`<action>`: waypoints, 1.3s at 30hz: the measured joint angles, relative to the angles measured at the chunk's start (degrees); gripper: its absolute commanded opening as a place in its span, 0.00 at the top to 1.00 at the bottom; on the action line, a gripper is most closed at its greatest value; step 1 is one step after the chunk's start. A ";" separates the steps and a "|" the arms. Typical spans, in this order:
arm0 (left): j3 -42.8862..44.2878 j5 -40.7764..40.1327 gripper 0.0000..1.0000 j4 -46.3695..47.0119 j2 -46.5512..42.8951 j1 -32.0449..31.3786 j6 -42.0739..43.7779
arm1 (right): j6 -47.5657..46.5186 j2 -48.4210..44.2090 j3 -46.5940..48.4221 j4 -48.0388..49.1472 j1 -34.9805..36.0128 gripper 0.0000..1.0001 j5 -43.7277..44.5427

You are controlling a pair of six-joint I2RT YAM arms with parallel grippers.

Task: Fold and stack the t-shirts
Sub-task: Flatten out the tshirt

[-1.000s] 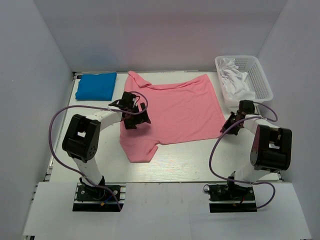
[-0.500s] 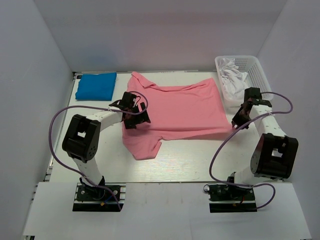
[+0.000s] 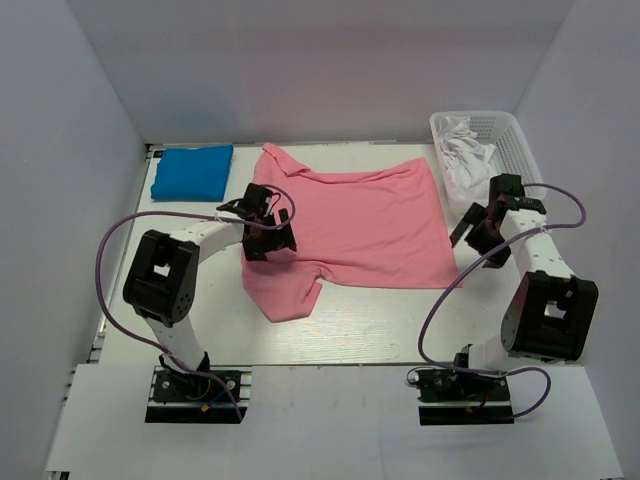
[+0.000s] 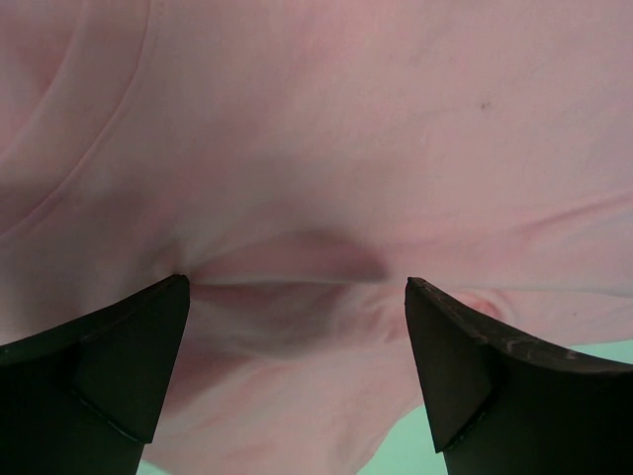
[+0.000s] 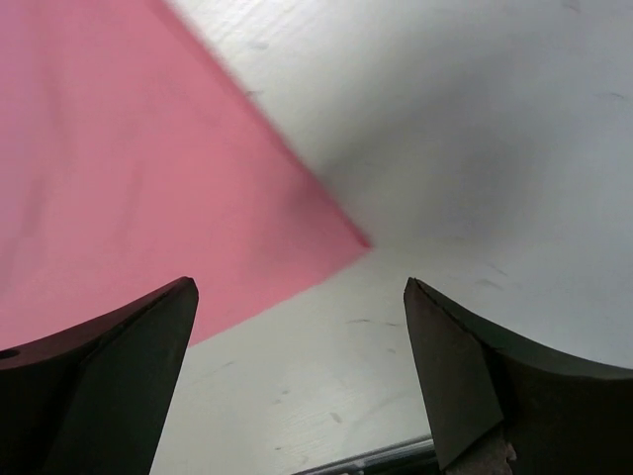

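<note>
The salmon-pink t-shirt (image 3: 370,220) lies spread across the middle of the table, neck toward the back left and one sleeve (image 3: 285,295) toward the front. A bright blue t-shirt (image 3: 190,172), folded into a rectangle, rests at the back left. My left gripper (image 3: 268,238) hovers open over the pink shirt's left side. In the left wrist view, rumpled pink cloth (image 4: 316,148) fills the space beneath the left gripper (image 4: 297,292). My right gripper (image 3: 472,228) stands open just right of the shirt's right edge. The right wrist view shows the right gripper (image 5: 300,292) empty over bare table, the shirt's corner (image 5: 336,237) ahead of it.
A white plastic basket (image 3: 530,165) holding white cloth (image 3: 465,160) stands at the back right, close behind the right gripper. Enclosure walls close in the table on the left, right and back. Purple cables loop from both arms.
The right gripper pulled the shirt's right hem corner outward toward the back right, then opened and let it go. The shirt lies flatter. The left arm has barely moved.
</note>
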 measured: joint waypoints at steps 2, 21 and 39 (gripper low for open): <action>1.22 -0.59 0.00 -3.69 -0.57 0.00 0.55 | -0.85 -1.25 0.02 2.82 1.03 0.10 -5.79; -5.11 15.69 0.00 -10.86 -11.52 -10.97 3.85 | 0.94 9.35 -0.35 17.59 12.00 0.10 -19.74; 7.32 2.10 0.00 -12.39 4.61 -26.82 5.07 | 0.44 9.35 -2.97 18.69 11.63 0.10 -15.87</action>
